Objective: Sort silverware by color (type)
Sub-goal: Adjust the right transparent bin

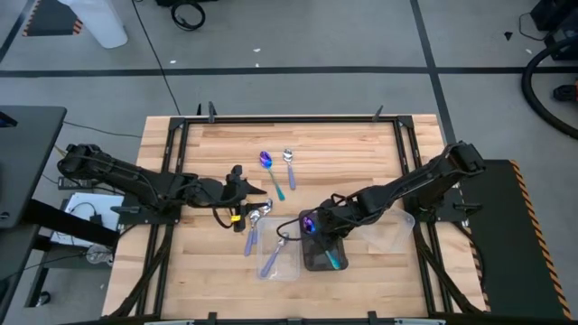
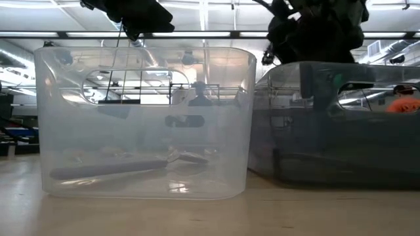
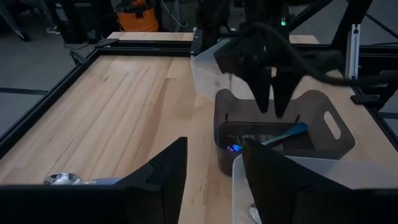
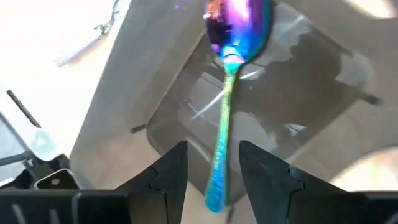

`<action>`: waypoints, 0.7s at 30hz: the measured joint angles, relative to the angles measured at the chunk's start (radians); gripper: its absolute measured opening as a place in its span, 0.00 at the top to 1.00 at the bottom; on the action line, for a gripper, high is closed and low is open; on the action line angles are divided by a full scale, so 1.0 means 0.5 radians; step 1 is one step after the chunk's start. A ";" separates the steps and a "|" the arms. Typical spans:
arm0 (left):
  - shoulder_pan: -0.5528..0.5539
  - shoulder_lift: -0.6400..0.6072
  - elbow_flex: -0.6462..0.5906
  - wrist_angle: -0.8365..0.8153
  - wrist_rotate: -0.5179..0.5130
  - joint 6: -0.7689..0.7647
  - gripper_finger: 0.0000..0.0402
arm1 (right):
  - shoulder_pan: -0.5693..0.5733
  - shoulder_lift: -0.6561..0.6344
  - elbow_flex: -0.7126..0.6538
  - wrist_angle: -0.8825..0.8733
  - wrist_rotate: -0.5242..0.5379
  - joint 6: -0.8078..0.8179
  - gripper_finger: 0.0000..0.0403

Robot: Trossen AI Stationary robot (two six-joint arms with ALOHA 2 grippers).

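The right claw (image 1: 318, 226) is hanging over the dark tray (image 1: 322, 254), with its fingers (image 4: 168, 171) spread apart and gripping nothing. An iridescent spoon (image 4: 231, 74) is lying in that tray straight ahead of the claw, its purple-blue bowl farthest out and its teal handle running back into the gap between the two fingers, without either finger visibly touching it. In the high view the same spoon is showing as a glowing purple bowl beside the claw tip and a teal handle slanting across the tray floor below it.

The left claw (image 1: 242, 187) is waiting over the bare wood, well to the left of the right claw, with its fingers (image 3: 163, 174) standing apart and nothing between them. Just in front of it a silver spoon (image 1: 256, 218) is lying on the table.

The clear tray (image 1: 283, 260) is sitting touching the dark tray's left side, near the right claw, and is holding a spoon (image 2: 118, 166) flat on its floor. A second clear tray (image 1: 394, 232) is lying under the right arm, behind the claw.

Farther up the table, beyond both claws, another iridescent spoon (image 1: 269, 169) and a second silver spoon (image 1: 290, 165) are lying side by side on the wood.
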 joint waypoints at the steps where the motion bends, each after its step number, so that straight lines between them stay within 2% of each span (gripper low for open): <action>1: 0.000 0.000 0.000 -0.006 0.000 0.001 0.60 | 0.002 -0.023 0.000 -0.034 0.023 0.000 0.62; 7: 0.000 0.000 0.000 -0.014 0.000 0.002 0.60 | 0.053 -0.220 0.000 -0.312 0.076 0.078 0.62; 12: 0.000 0.000 0.000 -0.014 0.000 0.002 0.60 | 0.126 -0.336 0.001 -0.665 0.021 0.203 0.62; 17: 0.000 0.000 0.000 -0.012 0.000 0.002 0.60 | 0.187 -0.359 0.001 -1.052 0.015 0.177 0.62; 21: 0.000 -0.001 0.000 -0.009 0.000 0.002 0.60 | 0.226 -0.313 0.001 -1.185 0.000 0.155 0.62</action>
